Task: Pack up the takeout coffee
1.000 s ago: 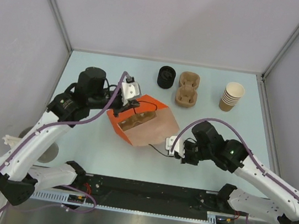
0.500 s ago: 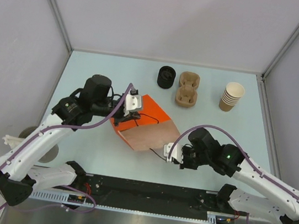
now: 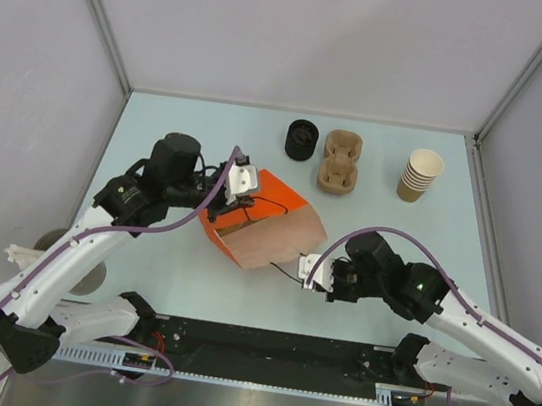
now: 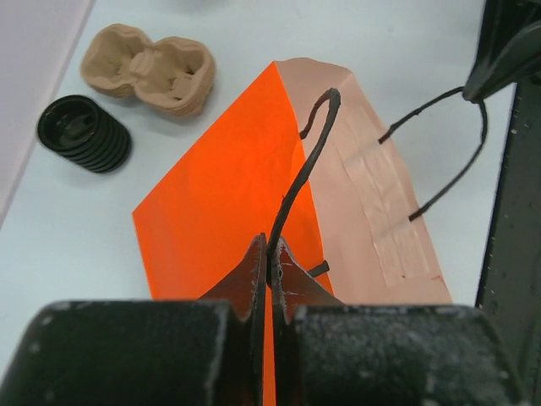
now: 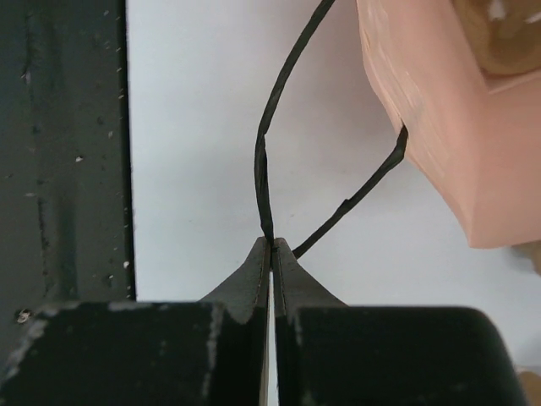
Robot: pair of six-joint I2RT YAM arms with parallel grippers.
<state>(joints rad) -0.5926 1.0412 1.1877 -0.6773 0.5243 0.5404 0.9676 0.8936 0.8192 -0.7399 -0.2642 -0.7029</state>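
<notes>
We can't pick out the single tan paper cup w/ black lid as its own item in any view. A tan rounded shape sits past the bag's end in the right wrist view, cut off by the frame; too little shows to name it.

The orange-and-tan paper bag (image 3: 274,195) lies mid-tabletop (image 3: 449,228) btwn the two arms, and its inside is in shadow from the top cam.

From above, the fingertips are too small to judge. The wrist cams settle it: the left gripper (image 4: 270,254) is clenched on one thin black cord handle (image 4: 297,178), and the right gripper (image 5: 270,245) is pinched tight on the other black cord handle (image 5: 264,152).

Only the top cam shows the stack of tan paper cups (image 3: 420,176) near the far right corner. The ribbed stack of black plastic lids (image 3: 301,139) and the moulded brown cardboard carrier (image 3: 341,160), side by side along the far edge, also show in the left wrist view. The right wrist view has part of the carrier at its right edge.
</notes>
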